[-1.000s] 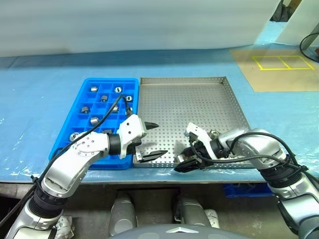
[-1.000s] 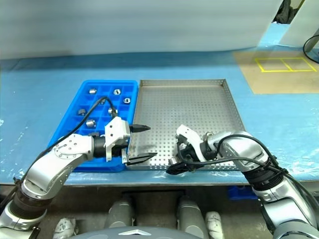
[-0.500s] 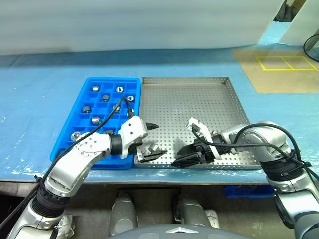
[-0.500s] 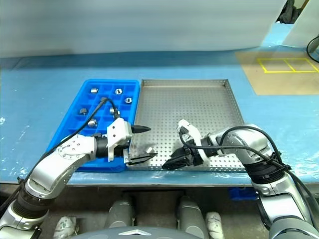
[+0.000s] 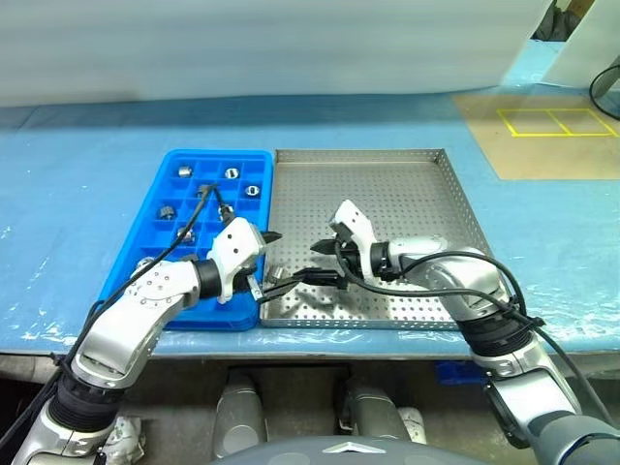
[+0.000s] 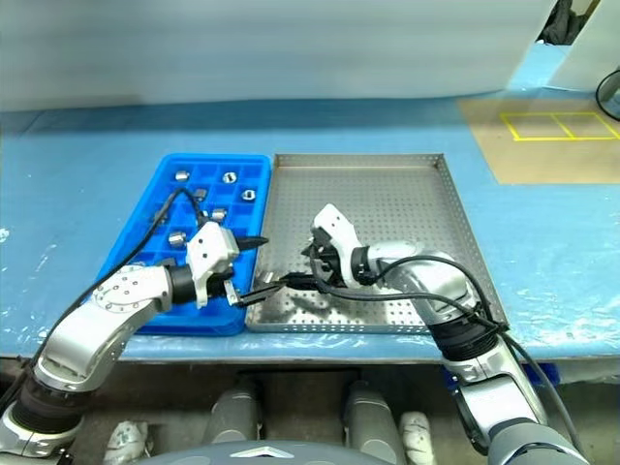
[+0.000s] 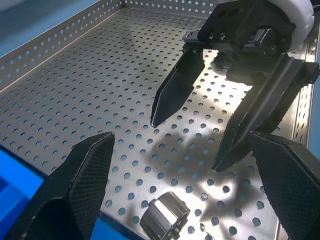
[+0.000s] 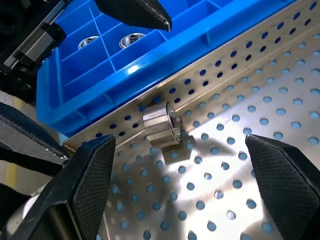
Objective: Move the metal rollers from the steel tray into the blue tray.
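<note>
One last metal roller [image 8: 161, 124] lies in the steel tray [image 5: 407, 174], lower left by the blue tray [image 5: 170, 208], so the left gripper [image 5: 274, 260] and right gripper [image 5: 327, 263] flank it, both empty with jaws wide.

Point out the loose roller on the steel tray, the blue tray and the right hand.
loose roller [image 8: 161, 124]: right wrist view, its shiny side.
steel tray [image 5: 387, 189]: left eye view, bare perforated floor.
blue tray [image 5: 221, 156]: left eye view, far rim.
right hand [image 5: 322, 262]: left eye view, between its fingertips.
</note>
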Available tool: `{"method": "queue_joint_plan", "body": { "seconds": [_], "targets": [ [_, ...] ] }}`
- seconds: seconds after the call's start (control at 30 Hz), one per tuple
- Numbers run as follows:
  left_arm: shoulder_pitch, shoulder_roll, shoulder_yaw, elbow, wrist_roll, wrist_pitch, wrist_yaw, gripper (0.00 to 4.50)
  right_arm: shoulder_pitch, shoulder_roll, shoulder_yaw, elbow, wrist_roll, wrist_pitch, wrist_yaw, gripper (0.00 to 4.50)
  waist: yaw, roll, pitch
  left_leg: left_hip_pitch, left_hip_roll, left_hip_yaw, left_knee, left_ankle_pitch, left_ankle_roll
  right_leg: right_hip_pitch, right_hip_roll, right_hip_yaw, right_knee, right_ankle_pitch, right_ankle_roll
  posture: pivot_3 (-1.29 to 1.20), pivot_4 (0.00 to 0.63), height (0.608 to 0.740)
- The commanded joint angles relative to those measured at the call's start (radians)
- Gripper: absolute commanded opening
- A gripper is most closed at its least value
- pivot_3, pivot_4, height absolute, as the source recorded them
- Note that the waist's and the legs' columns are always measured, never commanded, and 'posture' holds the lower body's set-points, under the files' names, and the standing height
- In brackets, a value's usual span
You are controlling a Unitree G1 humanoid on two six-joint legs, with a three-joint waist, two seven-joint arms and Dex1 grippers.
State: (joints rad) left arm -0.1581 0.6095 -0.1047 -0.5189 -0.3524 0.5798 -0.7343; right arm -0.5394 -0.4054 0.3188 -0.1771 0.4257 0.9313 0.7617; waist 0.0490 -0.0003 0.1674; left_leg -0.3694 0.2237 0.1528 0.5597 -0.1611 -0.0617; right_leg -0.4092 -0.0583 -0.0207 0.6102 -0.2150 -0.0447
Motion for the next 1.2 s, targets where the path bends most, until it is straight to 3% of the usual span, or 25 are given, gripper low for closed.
{"method": "queue_joint_plan", "body": {
  "seconds": [0.03, 0.57, 0.67, 0.9, 1.2],
  "targets": [
    [0.011, 0.018, 0.041, -0.044, -0.014, 0.022, 0.017, 4.5, -0.008, 0.037, 0.017, 0.0, -0.011, -0.057, 0.005, 4.3, 0.0, 0.0, 0.0, 0.0, 0.0, 0.0, 0.0, 0.0, 0.0, 0.0, 0.0, 0.0, 0.0, 0.0, 0.0, 0.0, 0.15, 0.74],
    [0.167, 0.096, 0.154, -0.157, -0.053, 0.071, 0.03, 4.5, -0.072, 0.116, 0.146, 0.21, -0.186, -0.242, 0.061, 4.3, 0.021, 0.0, 0.0, -0.002, 0.0, 0.0, -0.003, 0.0, 0.0, -0.003, 0.0, -0.001, -0.002, 0.0, 0.0, 0.13, 0.15, 0.74],
    [0.18, 0.096, 0.162, -0.178, -0.059, 0.079, 0.042, 4.5, -0.08, 0.116, 0.166, 0.245, -0.223, -0.276, 0.076, 3.66, 0.029, 0.0, 0.0, -0.003, 0.0, 0.0, -0.003, 0.0, 0.0, -0.003, 0.0, -0.001, -0.002, 0.0, 0.0, 0.14, 0.15, 0.74],
    [0.2, 0.093, 0.18, -0.199, -0.056, 0.087, 0.07, 4.5, -0.09, 0.111, 0.182, 0.279, -0.278, -0.367, 0.137, 1.28, 0.047, 0.0, 0.0, -0.008, 0.0, -0.001, -0.003, 0.0, 0.0, -0.009, 0.0, -0.001, -0.001, 0.0, 0.0, 0.17, 0.15, 0.74],
    [0.278, 0.06, 0.232, -0.263, -0.056, 0.122, 0.16, 4.5, -0.224, 0.186, 0.048, 0.367, -0.223, -0.415, 0.167, 1.21, 0.044, 0.0, 0.0, -0.01, 0.001, -0.001, -0.003, 0.0, -0.001, -0.012, 0.0, -0.001, 0.001, 0.0, -0.001, 0.23, 0.15, 0.74]
  ]
}}
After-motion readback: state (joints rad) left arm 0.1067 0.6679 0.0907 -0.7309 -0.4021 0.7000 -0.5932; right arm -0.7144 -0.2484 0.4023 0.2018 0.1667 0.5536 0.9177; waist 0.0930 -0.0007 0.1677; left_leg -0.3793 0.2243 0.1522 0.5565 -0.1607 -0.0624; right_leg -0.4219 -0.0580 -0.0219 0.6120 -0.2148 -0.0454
